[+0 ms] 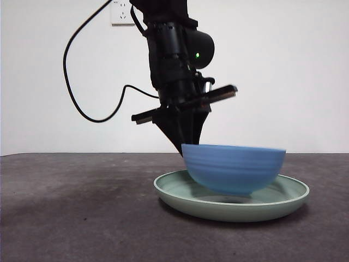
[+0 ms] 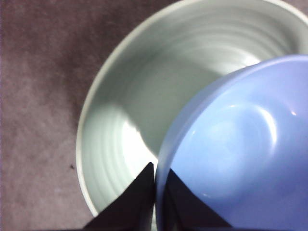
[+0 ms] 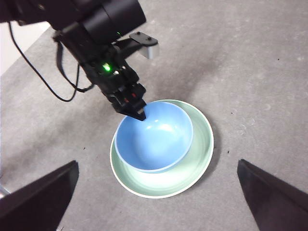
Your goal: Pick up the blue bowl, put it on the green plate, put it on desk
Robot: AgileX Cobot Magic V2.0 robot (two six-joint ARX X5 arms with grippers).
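Observation:
The blue bowl (image 1: pixel 233 168) sits over the middle of the green plate (image 1: pixel 283 197) on the desk (image 1: pixel 71 213); I cannot tell whether its base touches the plate. My left gripper (image 1: pixel 182 146) comes down from above and is shut on the bowl's rim at its left side. In the left wrist view its jaws (image 2: pixel 156 167) pinch the rim of the bowl (image 2: pixel 240 154) above the plate (image 2: pixel 159 82). The right wrist view shows the bowl (image 3: pixel 154 137) inside the plate (image 3: pixel 199 154), off-centre. My right gripper (image 3: pixel 158 163) hangs high above them, open and empty.
A black cable (image 1: pixel 82 103) hangs behind the left arm. A wall socket (image 1: pixel 122 12) is on the white wall at the back. The desk (image 3: pixel 260 72) stretches bare around the plate.

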